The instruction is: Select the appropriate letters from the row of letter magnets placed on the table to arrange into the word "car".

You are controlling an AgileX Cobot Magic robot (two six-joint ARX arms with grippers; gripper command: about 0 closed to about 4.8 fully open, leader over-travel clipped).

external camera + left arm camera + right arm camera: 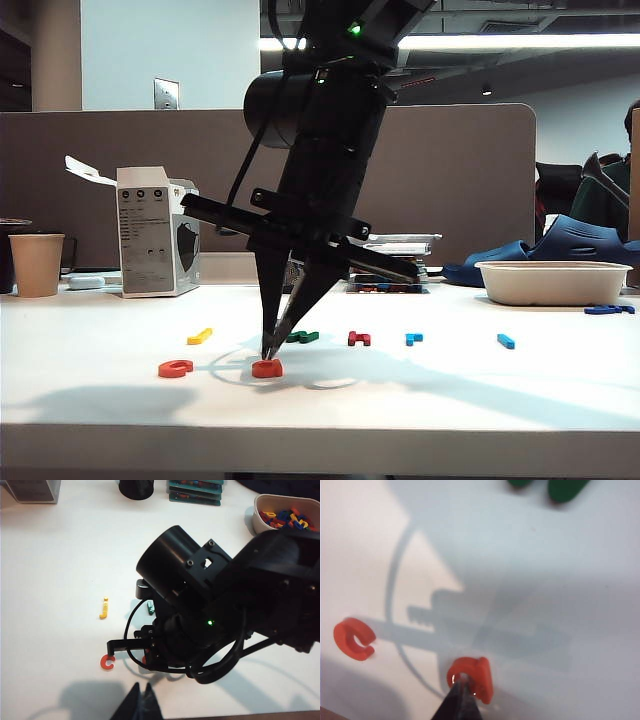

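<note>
So right at the front, the right gripper (270, 352) has its jaws pinched shut, tips planted in the orange a (472, 677) on the table (100, 400). The orange c (175, 369) lies just beside it on the left, so the a is already where it belongs. The blue r (414, 339) waits farther back and off to the right in the row (360, 338), closest to this same arm. The left gripper (139, 706) hangs above the near edge; it's shut.
</note>
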